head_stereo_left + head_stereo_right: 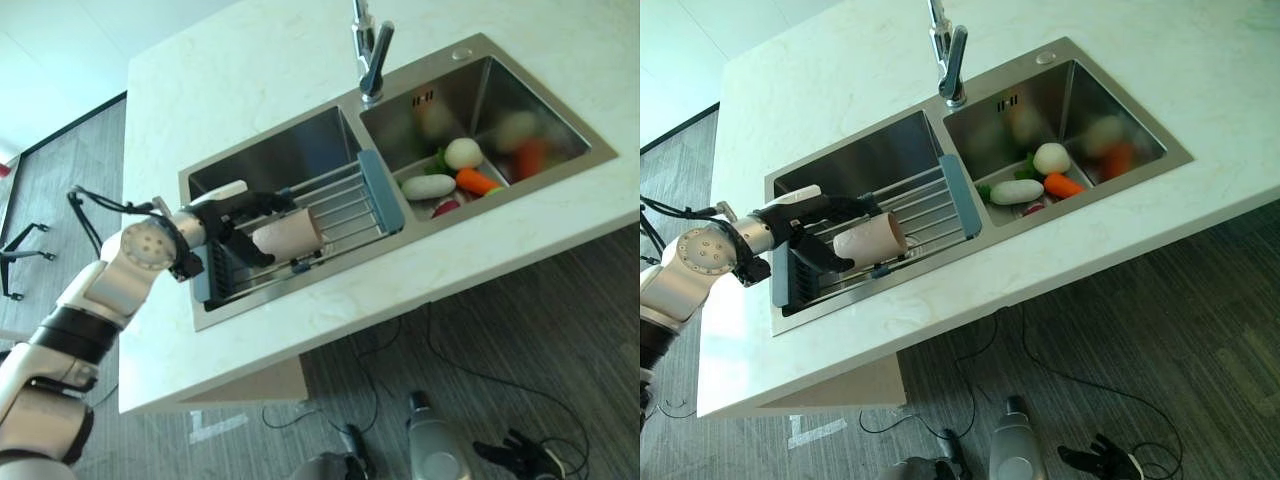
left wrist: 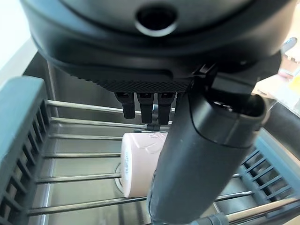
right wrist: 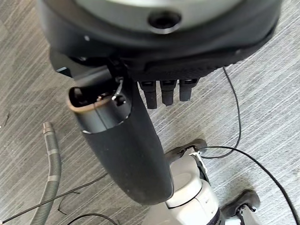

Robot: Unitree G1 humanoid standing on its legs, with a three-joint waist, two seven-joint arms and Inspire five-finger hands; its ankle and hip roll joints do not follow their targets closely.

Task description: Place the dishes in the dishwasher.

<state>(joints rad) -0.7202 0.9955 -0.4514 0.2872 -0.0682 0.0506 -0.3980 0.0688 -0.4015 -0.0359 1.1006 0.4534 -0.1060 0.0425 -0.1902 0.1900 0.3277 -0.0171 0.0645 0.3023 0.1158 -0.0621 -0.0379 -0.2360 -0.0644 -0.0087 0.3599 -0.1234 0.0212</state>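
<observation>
The right hand point(image 1: 1102, 462) hangs low at 5 o'clock over the floor point(image 1: 1200, 330), well below the counter's front edge, its fingers loosely spread and holding nothing. Up on the counter point(image 1: 1090, 250), the left hand point(image 1: 228, 222) reaches in from 9 o'clock over the rack point(image 1: 345, 205) spanning the left sink basin point(image 1: 280, 155), fingers and thumb still open over a pink cup point(image 1: 287, 236) lying on its side on the bars. At 2 o'clock, the right basin point(image 1: 500, 100) holds vegetables point(image 1: 450, 175); the faucet point(image 1: 370, 50) stands at 12.
</observation>
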